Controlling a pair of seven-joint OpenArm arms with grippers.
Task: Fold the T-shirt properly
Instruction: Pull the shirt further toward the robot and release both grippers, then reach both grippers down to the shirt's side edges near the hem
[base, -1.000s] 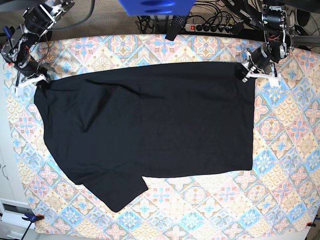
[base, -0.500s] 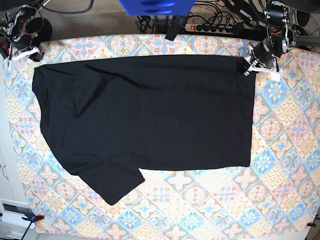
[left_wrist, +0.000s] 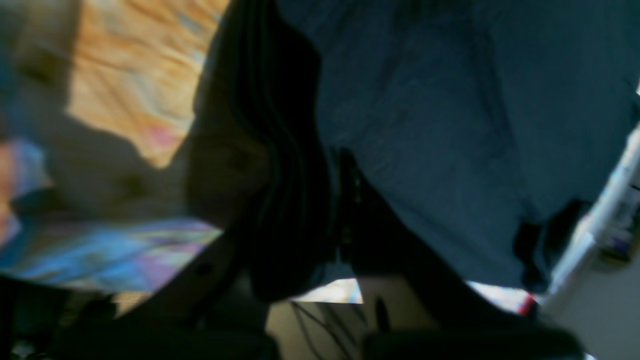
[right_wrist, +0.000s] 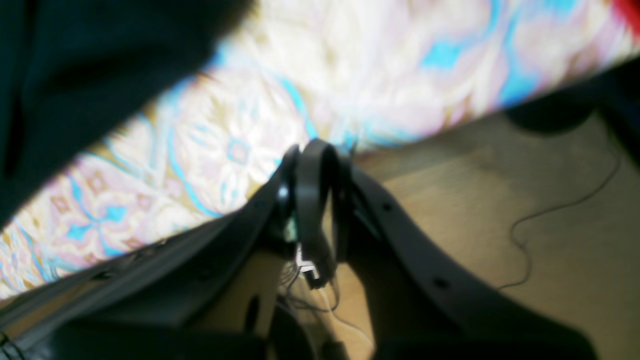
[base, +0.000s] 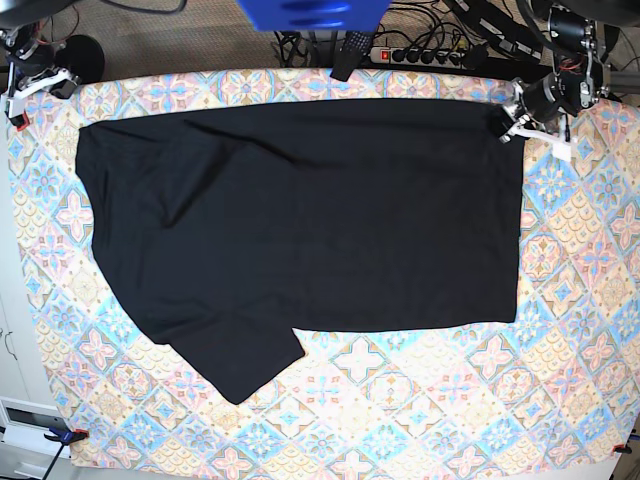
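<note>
The T-shirt lies spread flat across the surface, which is covered in a patterned cloth of pastel tiles. In the base view the garment fills most of the upper and middle part of that cloth, with its straight hem running down that view's right side and 1 short sleeve jutting toward the near edge at lower left. The fabric lies mostly smooth, with a few shallow creases near its upper-left part. The left gripper sits at the shirt's top right corner in the base view; in the left wrist view its dark fingers stand pressed together with a bunch of dark fabric against them, so it appears clamped on the shirt's corner, though that view is blurred. The right gripper is at the far left corner of the surface in the base view, apart from the shirt's nearest corner. In the right wrist view the right gripper shows its 2 curved black fingers closed against each other with nothing between them, hanging over the edge of the cloth where the bare floor begins; the shirt's edge fills the upper left of that view, well clear of the fingers. A power strip lies behind the surface.
</note>
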